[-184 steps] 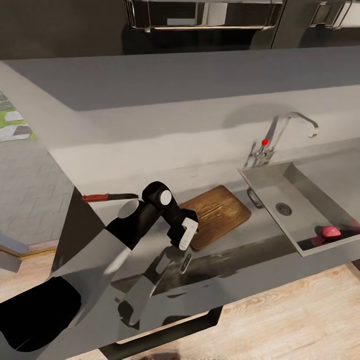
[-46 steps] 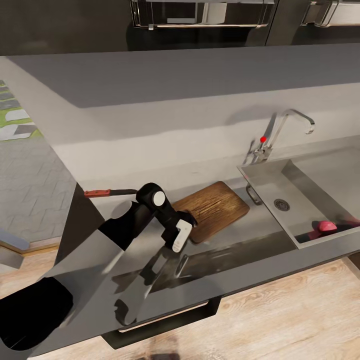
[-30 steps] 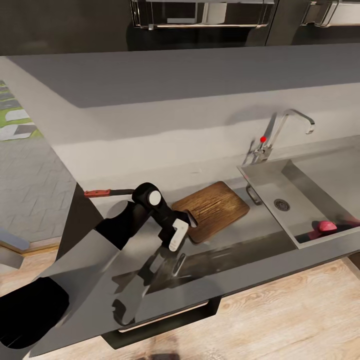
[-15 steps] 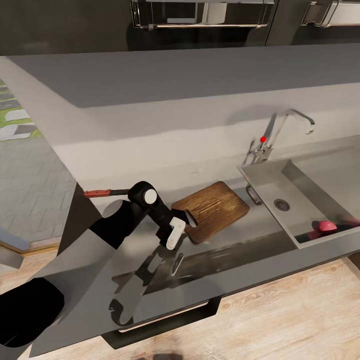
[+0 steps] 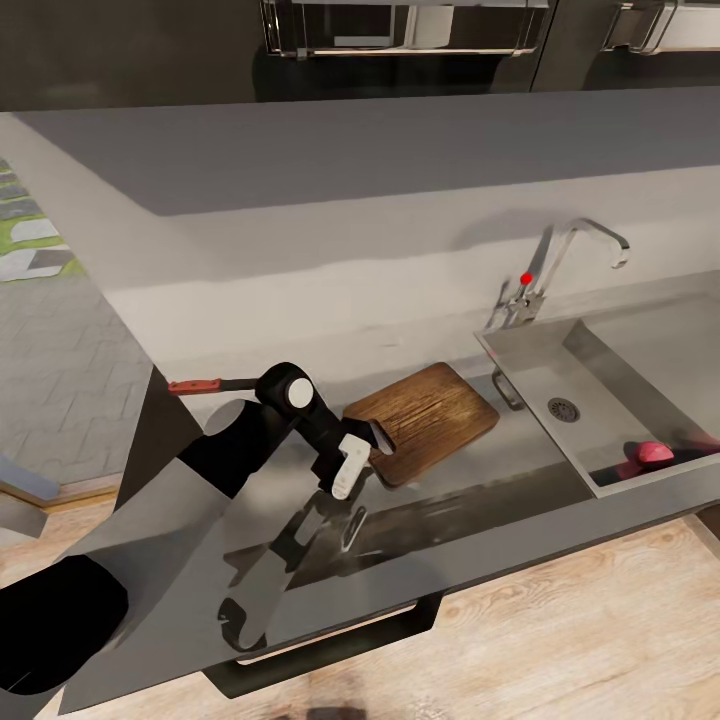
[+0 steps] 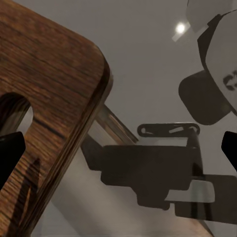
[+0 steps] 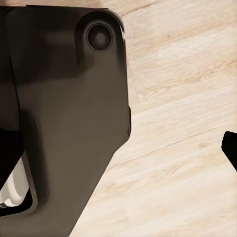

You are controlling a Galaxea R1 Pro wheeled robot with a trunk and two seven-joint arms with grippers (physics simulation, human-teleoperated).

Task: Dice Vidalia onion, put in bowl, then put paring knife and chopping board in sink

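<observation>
The left gripper [image 5: 356,462] is held wide open with nothing in it, right at the near corner of the chopping board [image 5: 425,418] (its slot end), while the Vidalia onion [image 5: 652,452] is seen far to the right in the sink [image 5: 600,370].

Pale wood floor [image 5: 560,620], grey wall [image 5: 350,160], dark upper cabinets [image 5: 130,50]

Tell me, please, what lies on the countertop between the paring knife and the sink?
In the head view, the chopping board lies between the paring knife and the sink, with the left gripper hovering at the board's near corner.
</observation>
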